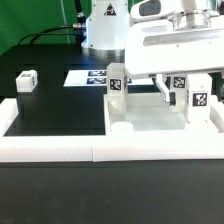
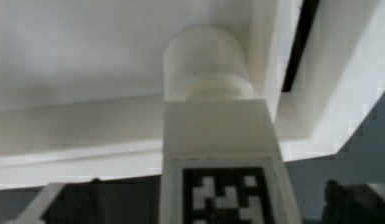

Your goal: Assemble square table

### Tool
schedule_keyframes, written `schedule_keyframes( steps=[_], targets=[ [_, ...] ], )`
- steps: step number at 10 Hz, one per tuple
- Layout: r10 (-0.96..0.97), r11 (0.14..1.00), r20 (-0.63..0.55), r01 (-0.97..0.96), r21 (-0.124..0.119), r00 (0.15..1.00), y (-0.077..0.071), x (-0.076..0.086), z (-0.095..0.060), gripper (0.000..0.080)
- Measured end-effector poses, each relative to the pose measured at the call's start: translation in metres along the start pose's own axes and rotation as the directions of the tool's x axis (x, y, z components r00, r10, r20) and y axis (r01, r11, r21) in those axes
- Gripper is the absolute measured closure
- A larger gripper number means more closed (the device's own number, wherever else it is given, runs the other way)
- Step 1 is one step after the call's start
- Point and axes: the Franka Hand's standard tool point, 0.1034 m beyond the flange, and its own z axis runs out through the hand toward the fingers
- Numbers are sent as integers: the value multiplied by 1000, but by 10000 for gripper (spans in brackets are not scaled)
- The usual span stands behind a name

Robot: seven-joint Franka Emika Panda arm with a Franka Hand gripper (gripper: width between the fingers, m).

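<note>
The white square tabletop [image 1: 150,118] lies flat at the exterior view's right, against the border wall. Three tagged leg posts stand upright on it: one at its left rear corner [image 1: 116,82], one at its right rear corner, one at the front right. A further leg post [image 1: 26,80] lies loose at the far left. My gripper [image 1: 178,92] hangs over the front right post. In the wrist view that post [image 2: 215,150] runs down into the tabletop [image 2: 82,90]. My gripper [image 2: 215,205] is open, and both dark fingers [image 2: 73,203] stand clear of the post's sides.
A long low white border wall [image 1: 60,148] runs along the front and up the left side. The marker board [image 1: 88,76] lies flat behind the tabletop. The robot's white base [image 1: 105,25] stands at the back, with cables in front of the green backdrop at the left.
</note>
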Motion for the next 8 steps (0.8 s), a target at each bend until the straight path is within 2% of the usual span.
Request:
schedule_keyframes(
  steps=[1, 5, 7, 8],
  targets=[
    [0, 1000, 0, 0, 0, 1000, 0, 0, 0, 158],
    [-2, 1000, 17, 2, -1, 1000, 2, 0, -1, 150],
    [11, 1000, 83, -12, 7, 996, 4, 15, -21, 150],
    [15, 1000, 142, -17, 12, 990, -1, 13, -23, 150]
  ],
)
